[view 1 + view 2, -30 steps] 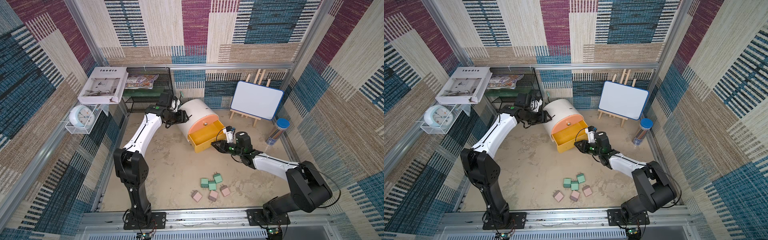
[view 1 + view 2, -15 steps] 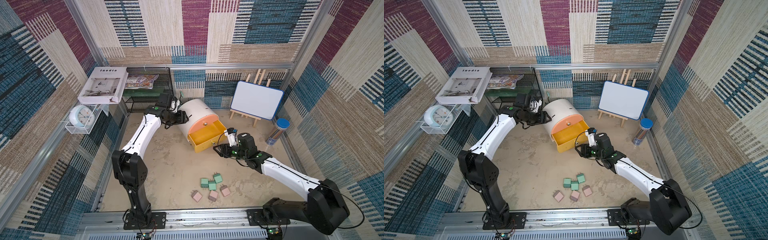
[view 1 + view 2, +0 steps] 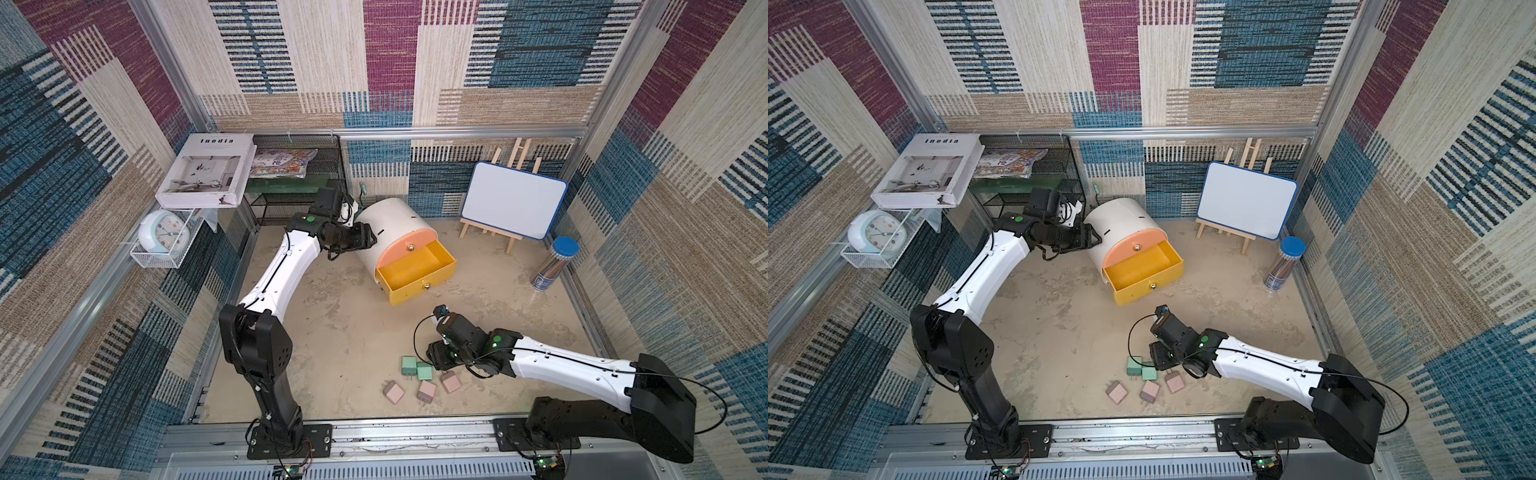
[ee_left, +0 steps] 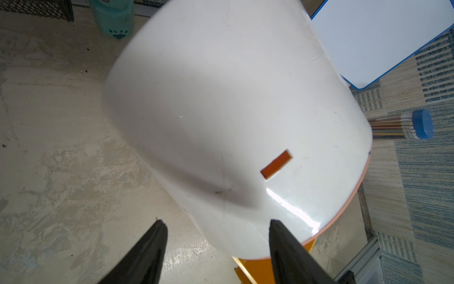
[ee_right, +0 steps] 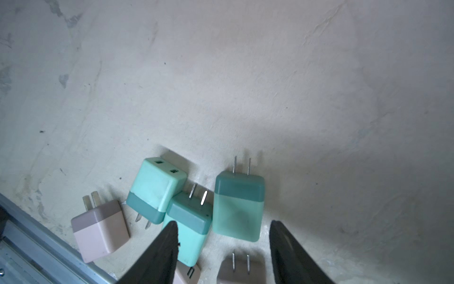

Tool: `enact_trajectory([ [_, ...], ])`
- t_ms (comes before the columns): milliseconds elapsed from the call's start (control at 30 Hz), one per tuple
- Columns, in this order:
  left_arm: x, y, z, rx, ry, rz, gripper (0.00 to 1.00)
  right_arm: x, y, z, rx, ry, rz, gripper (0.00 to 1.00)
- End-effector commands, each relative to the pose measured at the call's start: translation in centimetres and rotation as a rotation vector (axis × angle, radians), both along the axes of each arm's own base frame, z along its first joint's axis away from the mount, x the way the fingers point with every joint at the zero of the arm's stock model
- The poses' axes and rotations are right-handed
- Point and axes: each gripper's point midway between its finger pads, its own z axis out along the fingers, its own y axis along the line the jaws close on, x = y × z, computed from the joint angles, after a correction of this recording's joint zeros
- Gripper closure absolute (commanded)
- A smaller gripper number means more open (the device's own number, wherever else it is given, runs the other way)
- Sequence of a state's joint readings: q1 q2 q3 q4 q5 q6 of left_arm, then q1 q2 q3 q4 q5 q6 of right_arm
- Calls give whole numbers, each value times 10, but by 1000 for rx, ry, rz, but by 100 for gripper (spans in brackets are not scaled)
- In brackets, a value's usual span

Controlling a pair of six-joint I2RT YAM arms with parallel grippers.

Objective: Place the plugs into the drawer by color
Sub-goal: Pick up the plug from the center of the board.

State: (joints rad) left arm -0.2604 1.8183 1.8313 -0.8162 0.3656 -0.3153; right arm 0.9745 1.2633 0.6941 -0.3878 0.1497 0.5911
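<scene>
The mottled beige desk (image 3: 332, 316) is carrying everything. The white barrel-shaped cabinet (image 3: 395, 220) is sitting well beyond the right jaws and directly ahead of the left jaws. Its peach top drawer front (image 3: 399, 254) is sitting shut, and its yellow middle drawer (image 3: 419, 291) is standing pulled out, looking empty in both top views.

The white left arm (image 3: 286, 266) is reaching to the cabinet's curved shell. The left jaws are standing partly spread and clamping nothing. I cannot tell whether their tips are pressing on the shell.

The white right arm (image 3: 561, 361) is stretching low over the plug cluster, with the right jaws hanging wide and empty just above it.

One mint green cube-shaped plug (image 5: 237, 206) is lying flat straight ahead of the right jaws, centred in their gap. Its long axis is running away from them, metal prongs pointing outward, so the jaws are spanning its shorter width. A second mint green plug (image 5: 189, 226) is lying just beside it, partly under one finger (image 5: 159, 253), and a third mint green plug (image 5: 157, 186) is lying farther out on that side. The dusty pink plugs (image 5: 100, 231) are lying around them. No light blue plug is showing.

The right arm is by far the nearer one, so a straight descent looks enough. The crowding neighbour is probably the main risk.
</scene>
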Motion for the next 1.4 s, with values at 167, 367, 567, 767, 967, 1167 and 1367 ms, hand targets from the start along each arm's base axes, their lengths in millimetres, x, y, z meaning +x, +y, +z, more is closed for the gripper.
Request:
enact_trajectory([
  [167, -2, -3, 8, -12, -25, -8, 30, -2, -9, -19, -97, 2, -41, 37],
  [367, -2, -4, 6, -12, -19, -11, 30, -3, -11, -32, -128, 14, -42, 38],
  [567, -2, -4, 5, -10, -17, -11, 30, -2, -14, -39, -158, 10, -44, 39],
  [767, -2, -5, 4, -12, -16, -13, 30, 3, -12, -37, -157, -16, -48, 40],
  [967, -1, -6, 2, -11, -14, -15, 30, 11, -5, -44, -189, -27, -31, 42],
  [1167, -2, -7, 1, -10, -11, -17, 30, 15, -1, -38, -191, -40, -29, 50],
  [1367, -1, -7, 2, -11, -13, -18, 30, 22, -10, -5, -170, -104, -84, 61],
])
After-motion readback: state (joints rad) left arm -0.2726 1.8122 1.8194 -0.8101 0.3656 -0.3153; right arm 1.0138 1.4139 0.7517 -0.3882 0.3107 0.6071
